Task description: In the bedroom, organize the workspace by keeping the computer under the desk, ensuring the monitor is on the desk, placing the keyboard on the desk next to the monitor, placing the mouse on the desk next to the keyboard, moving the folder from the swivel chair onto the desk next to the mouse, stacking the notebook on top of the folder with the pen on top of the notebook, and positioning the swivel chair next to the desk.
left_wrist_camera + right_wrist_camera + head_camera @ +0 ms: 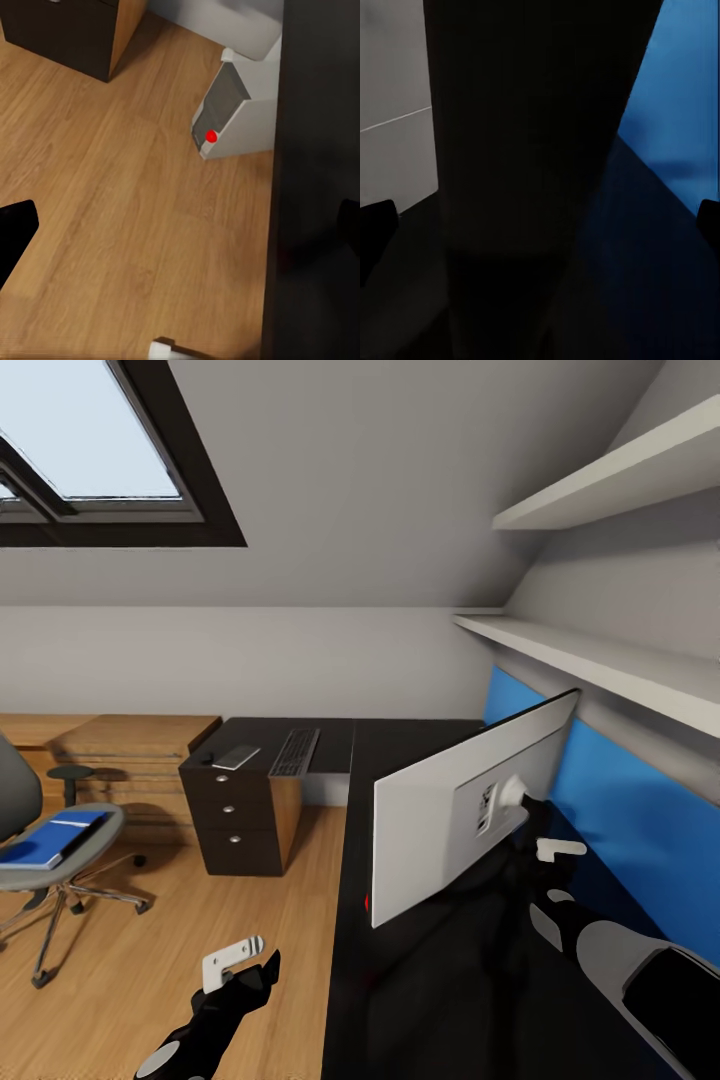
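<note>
The monitor (455, 815) stands on the black desk (420, 980) with its white back turned toward me and a red dot at its lower corner. My right gripper (545, 842) reaches behind it near the thin stand, between the screen and the blue back panel (640, 830). In the right wrist view its fingertips (375, 232) are spread wide, so this gripper (540, 225) is open with a dark upright shape ahead. My left gripper (240, 965) hangs open over the floor. The computer (236, 112) sits under the desk edge (315, 187). The keyboard (295, 752) lies on the far desk wing. The blue folder (48, 840) rests on the swivel chair (60, 860).
A flat light grey item (237, 757) lies left of the keyboard above the black drawer unit (235, 815). A wooden dresser (130, 755) stands at the far wall. Two white shelves (600, 650) run above the desk. Open wood floor (240, 900) lies between chair and desk.
</note>
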`<state>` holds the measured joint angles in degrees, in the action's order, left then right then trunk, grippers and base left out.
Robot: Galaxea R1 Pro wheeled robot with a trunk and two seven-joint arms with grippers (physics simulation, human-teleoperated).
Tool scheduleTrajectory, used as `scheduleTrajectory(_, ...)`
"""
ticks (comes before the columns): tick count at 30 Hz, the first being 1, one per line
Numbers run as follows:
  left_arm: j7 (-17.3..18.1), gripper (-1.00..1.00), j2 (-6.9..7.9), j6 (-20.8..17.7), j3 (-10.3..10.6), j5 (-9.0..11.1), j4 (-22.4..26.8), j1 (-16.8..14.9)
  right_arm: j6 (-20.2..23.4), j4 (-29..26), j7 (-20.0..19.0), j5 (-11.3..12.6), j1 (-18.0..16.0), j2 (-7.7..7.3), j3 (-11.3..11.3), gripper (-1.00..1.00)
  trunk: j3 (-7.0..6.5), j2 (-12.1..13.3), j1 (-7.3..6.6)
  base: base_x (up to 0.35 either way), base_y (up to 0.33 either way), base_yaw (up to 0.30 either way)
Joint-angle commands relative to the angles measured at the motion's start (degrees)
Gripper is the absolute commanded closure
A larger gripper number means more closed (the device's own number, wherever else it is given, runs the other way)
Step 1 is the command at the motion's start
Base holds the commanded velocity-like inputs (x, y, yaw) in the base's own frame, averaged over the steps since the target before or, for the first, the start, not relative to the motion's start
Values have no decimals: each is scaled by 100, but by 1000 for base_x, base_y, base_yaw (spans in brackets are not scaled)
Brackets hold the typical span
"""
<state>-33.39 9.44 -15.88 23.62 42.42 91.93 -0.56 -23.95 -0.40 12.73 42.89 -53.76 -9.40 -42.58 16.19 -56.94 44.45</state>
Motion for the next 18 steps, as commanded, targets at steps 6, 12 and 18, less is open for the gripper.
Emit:
scheduleTrajectory(6, -44, -100, 5, -11, 11, 46, 9, -6, -2, -4, 21, 26, -2, 2, -55, -100, 7, -5, -1, -145, 0, 0)
scheduleTrajectory(12, -44, -100, 5, -11, 11, 47, 9, -6, 0, -6, 30, 26, -2, 9, -229, -100, 7, -5, -1, -172, 0, 0)
scheduleTrajectory(18, -50, -100, 5, -11, -12, 47, -2, -6, 18, -34, 79, 33, -2, 85, -300, -100, 7, -5, -1, -238, 39, 0)
